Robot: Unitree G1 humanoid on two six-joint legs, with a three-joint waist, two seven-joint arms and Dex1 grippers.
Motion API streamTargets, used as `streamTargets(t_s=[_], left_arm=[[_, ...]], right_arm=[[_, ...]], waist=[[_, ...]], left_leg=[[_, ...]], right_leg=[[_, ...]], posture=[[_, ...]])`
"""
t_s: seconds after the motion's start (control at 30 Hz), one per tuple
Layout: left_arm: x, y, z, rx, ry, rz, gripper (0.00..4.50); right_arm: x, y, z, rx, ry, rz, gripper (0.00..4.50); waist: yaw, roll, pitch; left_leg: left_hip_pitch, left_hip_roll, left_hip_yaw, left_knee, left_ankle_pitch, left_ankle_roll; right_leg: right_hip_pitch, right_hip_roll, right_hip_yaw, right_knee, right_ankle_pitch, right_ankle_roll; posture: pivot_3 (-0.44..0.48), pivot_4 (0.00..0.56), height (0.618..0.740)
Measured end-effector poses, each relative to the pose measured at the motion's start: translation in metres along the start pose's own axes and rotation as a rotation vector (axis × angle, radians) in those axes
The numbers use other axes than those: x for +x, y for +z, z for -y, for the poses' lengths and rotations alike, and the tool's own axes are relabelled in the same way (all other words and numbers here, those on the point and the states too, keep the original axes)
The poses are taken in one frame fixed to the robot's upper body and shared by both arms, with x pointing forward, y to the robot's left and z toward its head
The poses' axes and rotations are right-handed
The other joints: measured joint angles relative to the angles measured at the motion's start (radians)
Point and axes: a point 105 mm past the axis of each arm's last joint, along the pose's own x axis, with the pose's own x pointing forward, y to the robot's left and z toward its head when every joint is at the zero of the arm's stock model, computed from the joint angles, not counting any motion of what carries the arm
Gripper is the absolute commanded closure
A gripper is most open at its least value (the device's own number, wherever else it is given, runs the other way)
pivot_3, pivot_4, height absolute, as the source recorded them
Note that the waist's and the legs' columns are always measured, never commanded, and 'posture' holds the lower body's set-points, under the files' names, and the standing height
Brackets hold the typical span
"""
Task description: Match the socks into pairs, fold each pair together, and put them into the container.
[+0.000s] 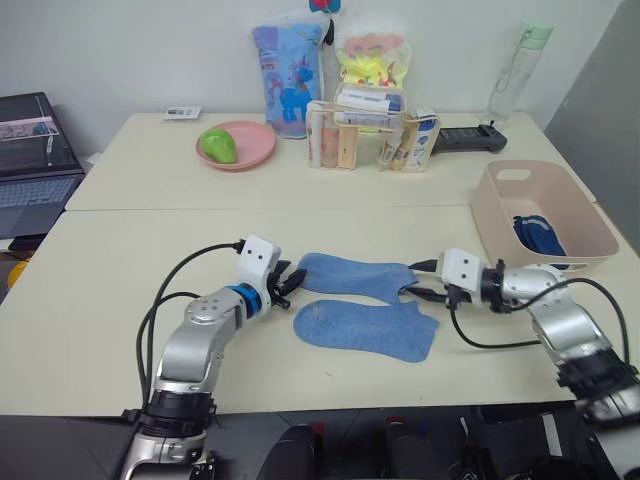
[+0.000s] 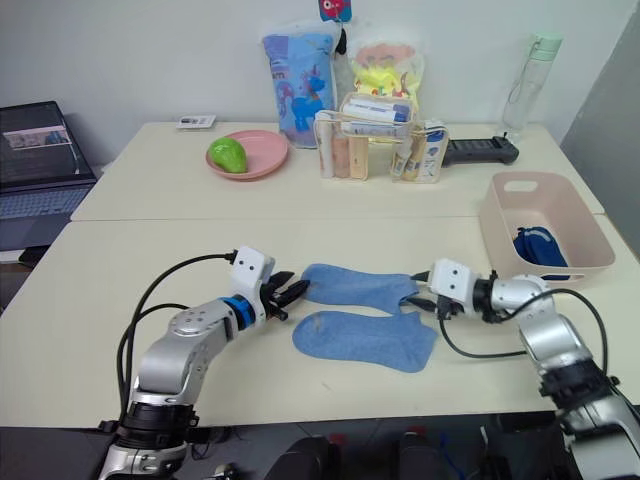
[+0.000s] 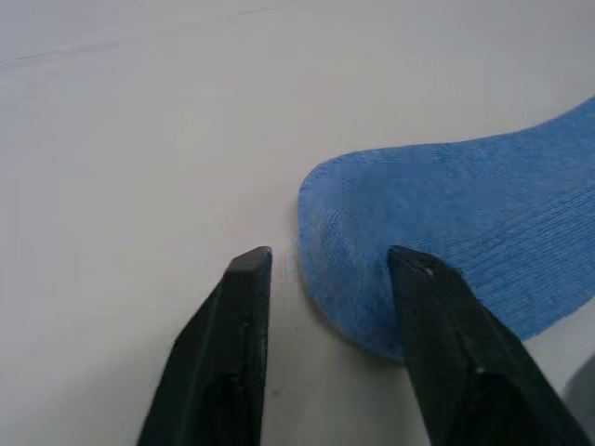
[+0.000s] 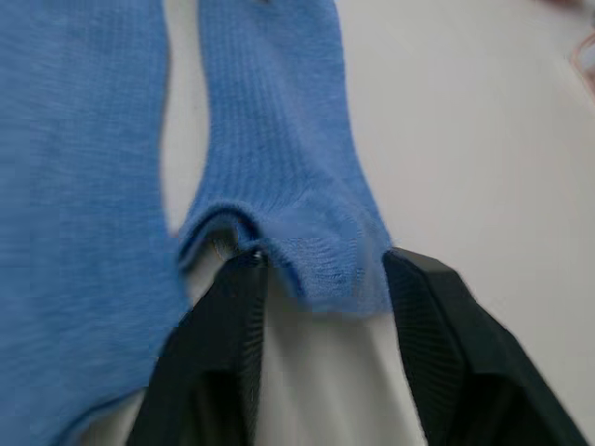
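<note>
On the near table, the left gripper point(image 3: 327, 269) lies low with its two black fingers spread, the rounded toe end of the far light blue sock point(image 1: 352, 274) just between the fingertips, one finger point(image 3: 437, 316) resting at the sock's edge and nothing yet pinched. At the sock's other end, the right gripper point(image 4: 321, 279) is also spread wide, its fingers straddling the cuff, which bunches up slightly between them. This sock lies flat, stretched between the two grippers. Just in front of it, nearly touching along its length, lies the near light blue sock point(image 1: 368, 330), also flat on the table point(image 1: 100, 290). Off to the robot's right, well apart from the socks, stands the pale pink container point(image 1: 585, 215), with a folded dark navy pair point(image 1: 538, 236) inside it.
</note>
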Motion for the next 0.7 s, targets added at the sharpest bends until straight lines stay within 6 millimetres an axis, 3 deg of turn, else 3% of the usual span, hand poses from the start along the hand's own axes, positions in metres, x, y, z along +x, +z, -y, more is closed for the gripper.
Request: streamTargets(t_s=[0.07,0.23,0.4,0.53,0.7], left_arm=[[-0.004,0.008,-0.012,0.049,-0.017,0.004,0.89],[0.01,0.033,-0.021,0.168,-0.107,0.031,0.89],[0.035,0.03,-0.016,0.29,-0.211,-0.028,0.89],[0.049,0.015,-0.013,0.39,-0.288,-0.111,0.89],[0.055,0.014,-0.018,0.423,-0.302,-0.127,0.89]], right_arm=[[-0.011,0.01,0.005,0.153,-0.05,0.037,1.37],[-0.021,0.04,0.025,0.369,-0.198,0.133,1.37],[-0.009,0.02,0.022,0.587,-0.265,0.042,1.37],[0.005,0.012,0.01,0.82,-0.265,0.043,1.37],[0.01,0.005,0.002,0.921,-0.268,-0.004,1.37]], waist=[[0.001,0.0,0.0],[0.001,0.0,-0.001],[0.005,0.0,0.0],[0.001,0.0,-0.001],[-0.004,0.0,-0.001]], left_leg=[[0.001,0.0,0.0,0.0,0.0,0.0],[0.001,0.0,0.0,0.0,0.0,0.0],[-0.001,-0.001,0.0,0.0,0.0,0.0],[-0.001,0.0,0.0,-0.001,0.0,0.0],[-0.001,0.0,0.0,-0.001,0.0,0.0]], right_leg=[[0.0,0.0,0.0,0.0,0.0,-0.001],[0.001,0.0,-0.001,0.0,0.001,-0.001],[-0.001,0.0,0.0,-0.001,0.001,-0.001],[-0.002,0.0,0.0,0.0,0.001,-0.001],[-0.002,0.0,0.0,0.001,0.001,-0.001]], posture=[[0.0,0.15,0.74],[0.0,0.15,0.74],[0.0,0.15,0.74],[0.0,0.15,0.74],[0.0,0.15,0.74]])
